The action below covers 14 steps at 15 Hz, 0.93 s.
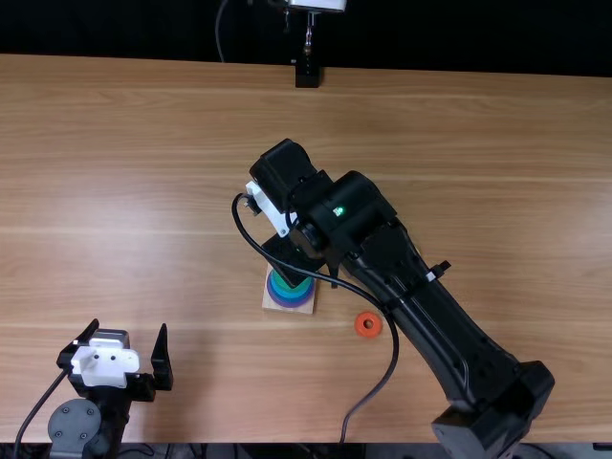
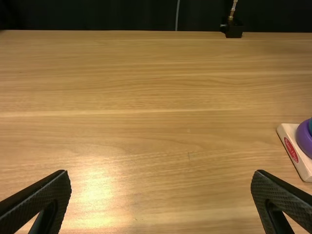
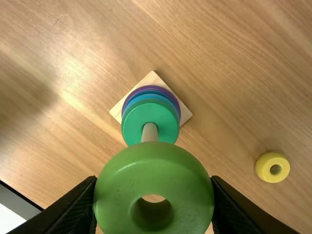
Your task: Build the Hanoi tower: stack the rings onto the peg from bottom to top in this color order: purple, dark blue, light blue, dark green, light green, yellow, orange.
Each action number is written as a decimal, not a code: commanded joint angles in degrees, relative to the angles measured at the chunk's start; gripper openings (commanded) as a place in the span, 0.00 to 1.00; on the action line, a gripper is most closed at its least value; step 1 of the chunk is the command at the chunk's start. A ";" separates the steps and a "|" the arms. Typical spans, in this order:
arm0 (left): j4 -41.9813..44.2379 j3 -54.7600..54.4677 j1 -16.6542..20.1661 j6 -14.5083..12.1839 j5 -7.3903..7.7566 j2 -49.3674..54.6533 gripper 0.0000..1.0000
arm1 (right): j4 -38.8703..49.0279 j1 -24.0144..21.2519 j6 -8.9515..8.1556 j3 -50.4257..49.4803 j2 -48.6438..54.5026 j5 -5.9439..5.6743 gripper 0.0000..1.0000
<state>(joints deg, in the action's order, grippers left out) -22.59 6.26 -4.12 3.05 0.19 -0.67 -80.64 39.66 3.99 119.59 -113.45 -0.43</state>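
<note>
My right gripper (image 1: 295,260) is over the peg's wooden base (image 1: 273,303). In the right wrist view, the gripper (image 3: 154,181) is shut on the light green ring (image 3: 151,170), which hangs above the peg (image 3: 149,132), overlapping its tip. Stacked around the peg are the purple (image 3: 126,100), blue (image 3: 158,96) and dark green (image 3: 134,127) rings. The yellow ring (image 3: 273,167) lies apart on the table, as does the orange ring (image 1: 368,324). My left gripper (image 1: 129,335) stands open with nothing held; the left wrist view has this gripper (image 2: 161,175) left of the base (image 2: 304,168).
The right arm (image 1: 421,306) spans the table (image 1: 143,191) diagonally, with a loose cable (image 1: 387,368) looping beside it near the orange ring. A black stand (image 1: 307,75) is at the table's far edge.
</note>
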 commanded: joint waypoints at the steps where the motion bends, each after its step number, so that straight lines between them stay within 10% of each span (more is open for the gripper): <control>1: -4.31 -6.26 0.25 -0.41 -0.29 0.67 1.00 | 0.11 0.42 -0.19 0.12 -0.28 0.53 0.00; 14: -4.31 -6.26 0.25 -0.41 -0.29 0.67 1.00 | 1.58 1.47 -0.30 -3.75 -0.72 1.06 0.00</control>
<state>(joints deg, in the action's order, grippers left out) -22.59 6.26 -4.14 3.03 0.21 -0.67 -78.87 40.07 3.97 117.01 -113.47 0.40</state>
